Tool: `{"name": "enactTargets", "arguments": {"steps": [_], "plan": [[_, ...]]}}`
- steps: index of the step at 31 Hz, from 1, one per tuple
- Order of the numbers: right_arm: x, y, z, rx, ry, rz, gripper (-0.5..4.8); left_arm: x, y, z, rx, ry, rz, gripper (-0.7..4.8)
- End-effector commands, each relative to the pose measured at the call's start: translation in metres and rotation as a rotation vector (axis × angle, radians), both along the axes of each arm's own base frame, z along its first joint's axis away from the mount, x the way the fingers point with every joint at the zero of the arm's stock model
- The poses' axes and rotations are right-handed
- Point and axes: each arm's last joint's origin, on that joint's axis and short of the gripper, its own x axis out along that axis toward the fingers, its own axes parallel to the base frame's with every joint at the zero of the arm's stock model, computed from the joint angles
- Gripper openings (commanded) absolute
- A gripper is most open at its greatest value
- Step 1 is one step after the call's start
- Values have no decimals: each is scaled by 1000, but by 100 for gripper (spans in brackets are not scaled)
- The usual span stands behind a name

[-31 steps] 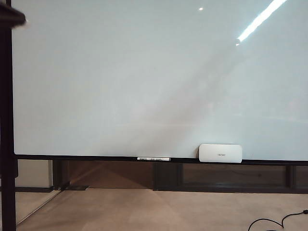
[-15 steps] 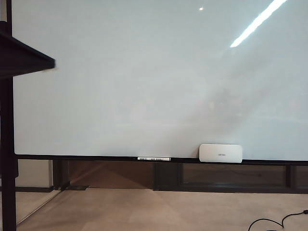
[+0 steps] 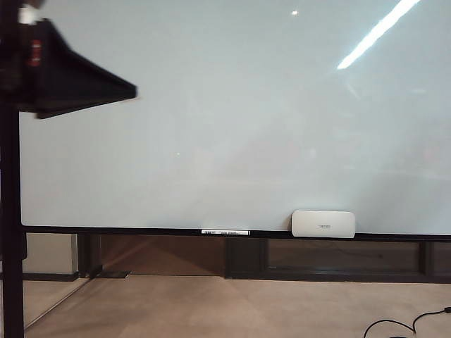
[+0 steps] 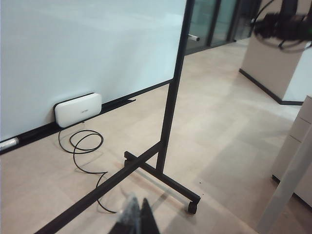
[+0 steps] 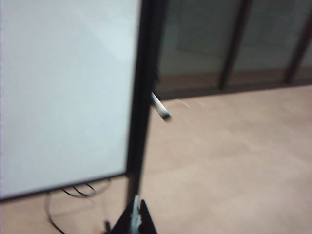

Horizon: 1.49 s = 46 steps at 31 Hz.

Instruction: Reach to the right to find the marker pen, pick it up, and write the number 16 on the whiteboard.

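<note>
The whiteboard (image 3: 232, 127) fills the exterior view, glossy and blank; no number 16 shows on it. My left gripper (image 3: 132, 90) juts in from the upper left as a dark wedge in front of the board, shut and empty. In the left wrist view it (image 4: 139, 218) points at the floor by the board's stand. A grey stick with a dark tip, seemingly the marker pen (image 5: 160, 108), pokes out beside the board's right post (image 5: 144, 97); it also shows as the marker pen (image 4: 193, 37). My right gripper (image 5: 137, 217) hangs well short of it, shut on nothing.
A white eraser (image 3: 323, 223) and a thin white stick (image 3: 225, 232) rest on the board's ledge. A black cable (image 4: 83, 146) coils on the floor by the stand's foot and caster (image 4: 192, 207). A white cabinet (image 4: 297, 146) stands at the side. Glass doors lie behind.
In the exterior view the left gripper has come from the top left corner down and to the right, reaching further across the board. The eraser and stick on the ledge have stayed put.
</note>
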Motion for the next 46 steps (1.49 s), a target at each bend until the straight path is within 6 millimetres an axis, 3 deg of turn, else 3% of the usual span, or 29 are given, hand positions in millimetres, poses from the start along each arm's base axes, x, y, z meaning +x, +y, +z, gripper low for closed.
{"name": "enactTargets", "arguments": {"steps": [1,7,15,18,19,21,29,35,46], "plan": [[5,-12,-11,-83,-35,-19,-1,15,-7,10,-2,-24,-17,-6],[30,-37,-29,-14,49,5,-1,38,-18,14,10,5,-11,-5],[87,-99,-49,-9,46,210,14,45,-19,7,30,47,89,-6],[95,-115,-51,-20,27,249,74,46,-18,7,33,46,122,-6],[97,-124,-53,-27,21,258,72,47,-18,7,34,45,145,-6],[96,-141,-58,-20,14,237,0,47,-18,7,41,41,149,-6],[96,-197,-89,55,-35,335,-1,57,-22,-12,52,80,151,-6],[109,-209,-106,58,-43,415,-1,60,-26,-10,23,60,146,-6],[137,-198,-95,-39,-61,401,60,60,-26,-15,49,107,156,-6]]}}
